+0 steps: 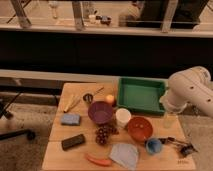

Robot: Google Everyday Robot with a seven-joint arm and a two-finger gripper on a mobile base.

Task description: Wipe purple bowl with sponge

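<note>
Operator: State the progress of the wipe.

Arm: Progress: none that shows. No step of the task is complete. The sponge lies flat at the left side of the table, with nothing touching it. It is just left of the purple bowl; the two are near each other but apart.

Operator: Gripper position and condition?

Arm: My gripper hangs at the right side of the table, just in front of the right end of the green tray and to the right of the orange-red bowl. Its jaws are spread wide and pinch nothing. It is well apart from both the sponge and the purple bowl, with the white cup and the orange-red bowl between.

Operator: Condition of the bowl?

Arm: The purple bowl stands upright near the table's centre, mouth up. A bunch of grapes lies just in front of it. I cannot tell whether anything is inside it.

Operator: Remaining steps?

Arm: All of them, in my judgement.
1. Carry the gripper across the table to the left.
2. Close on the sponge, not on the black block in front of it, nor on the grey-blue cloth at the near edge.
3. Lift the sponge and bring it over the purple bowl.
4. Rub it around the inside.

Operator: Hazards?

Arm: The crossing passes over the white cup and the orange-red bowl, so height above them is likely needed.
</note>
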